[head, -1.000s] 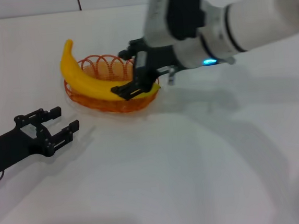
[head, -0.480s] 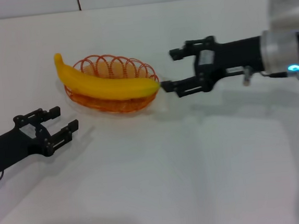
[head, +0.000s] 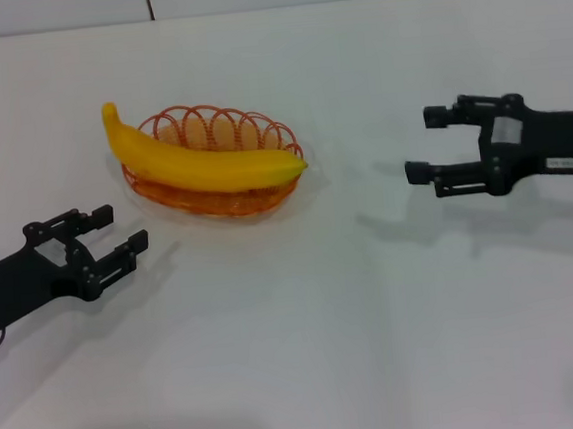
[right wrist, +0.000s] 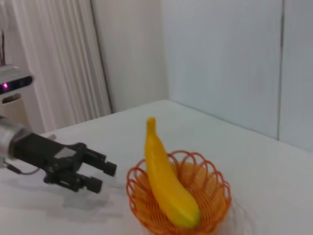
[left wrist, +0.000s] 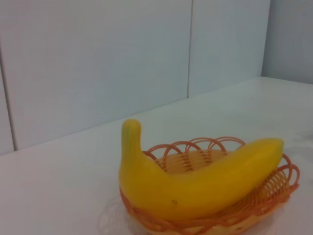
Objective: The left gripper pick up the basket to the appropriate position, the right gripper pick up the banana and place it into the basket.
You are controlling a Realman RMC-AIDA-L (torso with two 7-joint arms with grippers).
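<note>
We see the banana (head: 202, 162) lying lengthwise across the basket (head: 215, 196), smooth and bright yellow, a long curve with a darker tip at each end. Its stem end sticks out past the rim on the side nearer the left gripper (head: 97, 253), and its blunt end rests on the rim on the side nearer the right gripper (head: 431, 144). The basket is a small oval of woven orange and tan wicker, with a rim of looped scallops standing up around the fruit; it sits on the table (head: 329, 351), a plain, matte white surface.

The left gripper is black and hard-edged, with two fingers spread apart and nothing between them. It hovers low over the table, and the basket lies just ahead of its fingertips, near but not touching.

The right gripper is also black, with a small white label on its body. Its two fingers stand wide apart and hold nothing. The basket and banana lie well apart from it, straight out beyond its fingertips, with bare table between.

Pale panelled walls (left wrist: 98, 63) rise behind the table. From the right wrist we also see a white ribbed curtain (right wrist: 58, 63) beyond the left gripper.
</note>
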